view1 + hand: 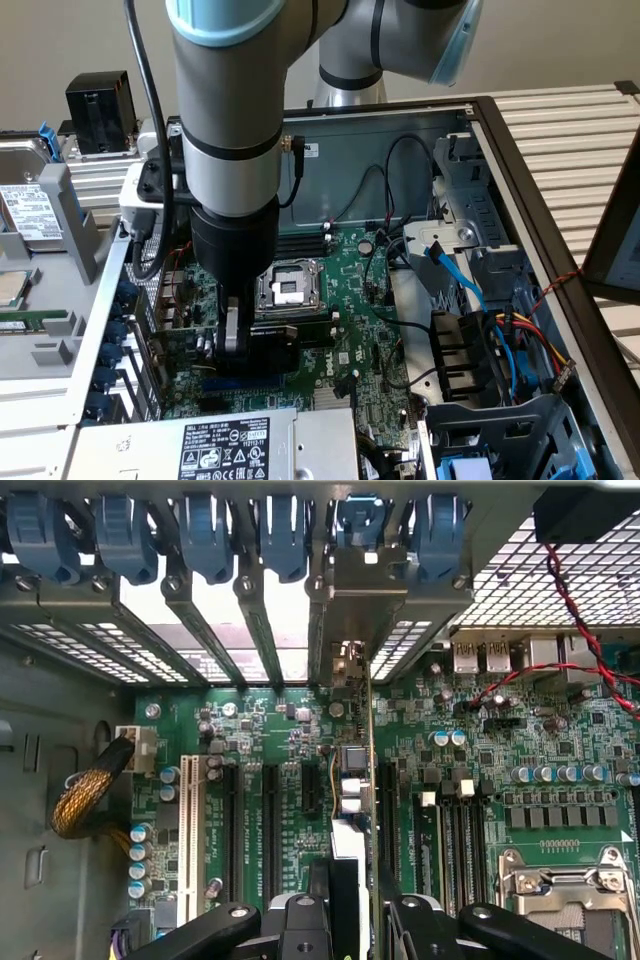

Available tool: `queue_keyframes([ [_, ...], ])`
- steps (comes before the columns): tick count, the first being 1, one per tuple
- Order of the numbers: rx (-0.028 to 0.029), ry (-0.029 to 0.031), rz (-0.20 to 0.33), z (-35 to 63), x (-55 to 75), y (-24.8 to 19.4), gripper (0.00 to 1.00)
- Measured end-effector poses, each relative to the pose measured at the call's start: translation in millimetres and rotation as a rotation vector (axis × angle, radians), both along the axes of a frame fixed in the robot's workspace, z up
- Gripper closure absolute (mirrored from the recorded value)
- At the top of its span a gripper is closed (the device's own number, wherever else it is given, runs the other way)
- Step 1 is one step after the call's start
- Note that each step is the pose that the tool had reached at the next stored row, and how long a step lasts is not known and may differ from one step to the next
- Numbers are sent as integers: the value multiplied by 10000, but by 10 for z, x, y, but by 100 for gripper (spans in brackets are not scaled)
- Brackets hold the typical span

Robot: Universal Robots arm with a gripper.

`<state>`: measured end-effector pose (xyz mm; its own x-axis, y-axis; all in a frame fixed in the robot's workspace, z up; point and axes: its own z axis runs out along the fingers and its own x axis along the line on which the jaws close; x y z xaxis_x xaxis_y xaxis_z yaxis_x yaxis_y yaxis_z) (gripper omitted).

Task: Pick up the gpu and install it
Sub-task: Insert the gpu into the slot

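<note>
A plain beige wall stands behind a slatted bench holding one open computer case (524,210). In the exterior view the single arm (225,100) reaches straight down into it, and the gripper (232,338) sits low over the motherboard (350,330), just beside the one CPU socket (288,288), on the exterior view's left of it. The card in the jaws is hard to separate from the board here.

The wrist view settles the relation. The gpu (352,765) stands on edge directly between the fingers (425,920), which are partly closed and clamp it one on each face. Its long axis runs straight away from the gripper (360,915) toward the case's rear wall, where its silver bracket (355,595) meets the slot openings. It lies parallel to the long black expansion slots (231,830) and in line with one of them (whether its edge is fully seated I cannot tell). Six blue retainer clips (205,530) line that rear wall; the bracket sits under the fifth, which I judge to be the bay that counts.
</note>
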<state>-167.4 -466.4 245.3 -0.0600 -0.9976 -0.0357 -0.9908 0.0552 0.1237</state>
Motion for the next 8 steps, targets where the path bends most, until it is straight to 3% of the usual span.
queue_keyframes([
  [8, 3, -2, -16, -6, -5, 0, 72],
])
